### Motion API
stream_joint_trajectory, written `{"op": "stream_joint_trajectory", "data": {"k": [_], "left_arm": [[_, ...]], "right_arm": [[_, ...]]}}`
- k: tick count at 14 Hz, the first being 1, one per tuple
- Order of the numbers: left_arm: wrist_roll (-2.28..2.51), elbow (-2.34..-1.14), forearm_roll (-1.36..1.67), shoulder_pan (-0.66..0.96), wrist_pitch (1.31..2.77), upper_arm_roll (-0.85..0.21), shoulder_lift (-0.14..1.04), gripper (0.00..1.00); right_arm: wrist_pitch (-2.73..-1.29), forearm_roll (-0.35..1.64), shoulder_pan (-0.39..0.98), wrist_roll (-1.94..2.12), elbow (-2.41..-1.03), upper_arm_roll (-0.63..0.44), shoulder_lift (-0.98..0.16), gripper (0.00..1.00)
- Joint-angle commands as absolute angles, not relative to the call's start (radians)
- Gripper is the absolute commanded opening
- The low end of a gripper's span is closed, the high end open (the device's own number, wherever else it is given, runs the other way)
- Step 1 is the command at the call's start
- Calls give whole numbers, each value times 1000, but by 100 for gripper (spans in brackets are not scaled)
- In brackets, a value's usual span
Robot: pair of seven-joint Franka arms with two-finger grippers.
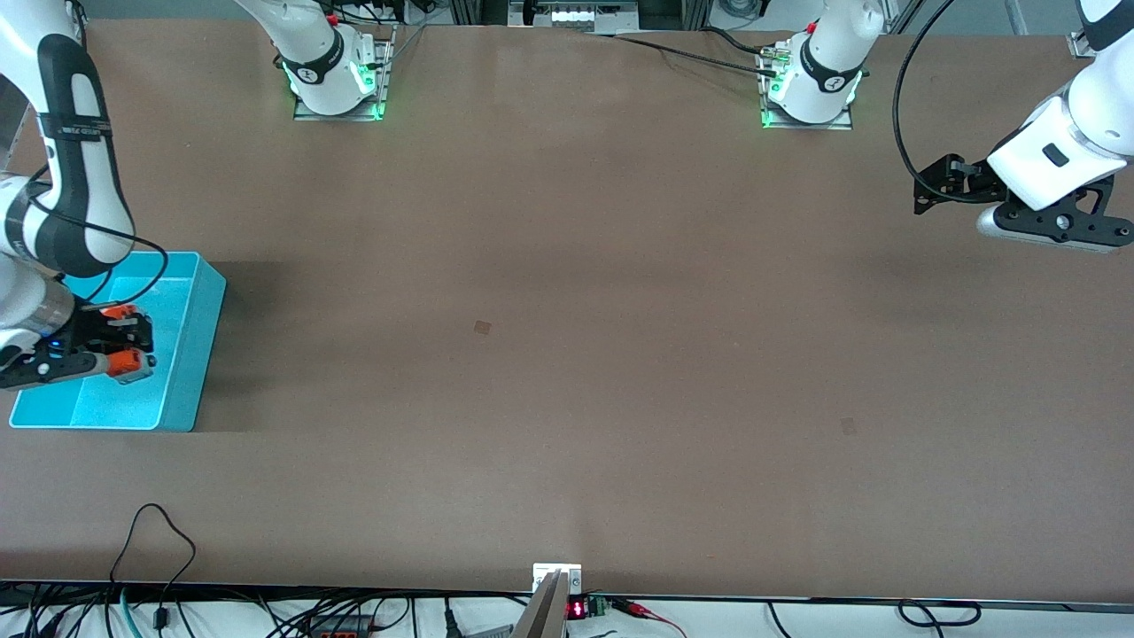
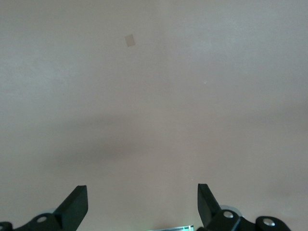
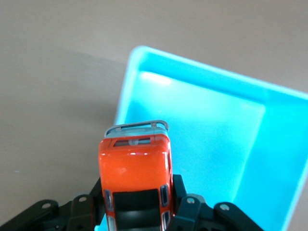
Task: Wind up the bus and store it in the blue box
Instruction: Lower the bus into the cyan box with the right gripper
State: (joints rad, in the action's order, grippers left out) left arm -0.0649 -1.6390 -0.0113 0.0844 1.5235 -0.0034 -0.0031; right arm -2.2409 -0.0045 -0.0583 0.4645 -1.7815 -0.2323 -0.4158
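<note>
The small orange-red bus point(image 1: 127, 360) with dark roof panels is clamped in my right gripper point(image 1: 124, 337), which is shut on its sides. It hangs over the light blue box point(image 1: 199, 354) at the right arm's end of the table. In the right wrist view the bus point(image 3: 134, 163) points its grey front end over the box's inside point(image 3: 216, 139), with the right gripper point(image 3: 137, 192) gripping both flanks. My left gripper point(image 1: 926, 190) waits raised over the left arm's end of the table, open and holding nothing. The left wrist view shows that gripper point(image 2: 142, 204) over bare table.
The two arm bases point(image 1: 337, 80) point(image 1: 811, 84) stand along the table edge farthest from the front camera. Cables point(image 1: 159, 549) and a small metal bracket point(image 1: 556, 580) lie at the nearest edge. A small dark mark point(image 1: 482, 327) is on the brown tabletop.
</note>
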Motion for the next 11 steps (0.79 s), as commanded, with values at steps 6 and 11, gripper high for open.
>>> {"op": "stream_joint_trajectory", "data": {"k": [6,11], "left_arm": [[-55,-1588,9,86,1519,-20,34,100],[-6,-1588,-3,95,1520,-26,34,100]], "right_arm": [[-2359,60,-92,324,-1786,-261,-551,0],[-2361,64,-143,341,-1796,-261,-561,0]]}}
